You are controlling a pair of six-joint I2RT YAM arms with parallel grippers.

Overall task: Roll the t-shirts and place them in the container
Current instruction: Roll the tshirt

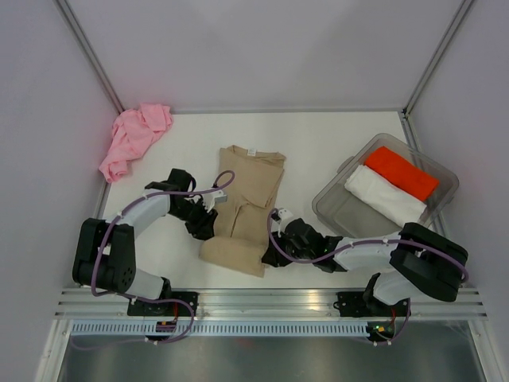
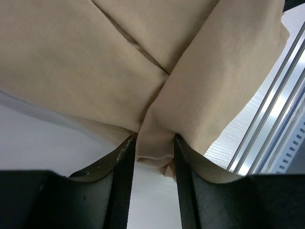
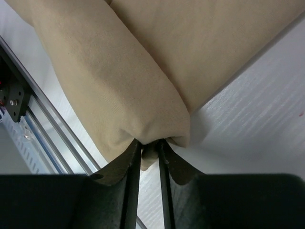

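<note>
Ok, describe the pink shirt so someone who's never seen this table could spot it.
Start at the table and go to its far left corner, by the wall. The pink t-shirt lies there in a crumpled heap. The tan t-shirt is folded flat mid-table, and the clear bin at right holds folded cloths; only this one is pink and bunched.

Shirt centre, another back-left, bin right, perhaps overhanging

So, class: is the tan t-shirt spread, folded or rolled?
Folded, not rolled: tan t-shirt lies as a narrow strip, left tool and right tool pinching its edges.
</note>
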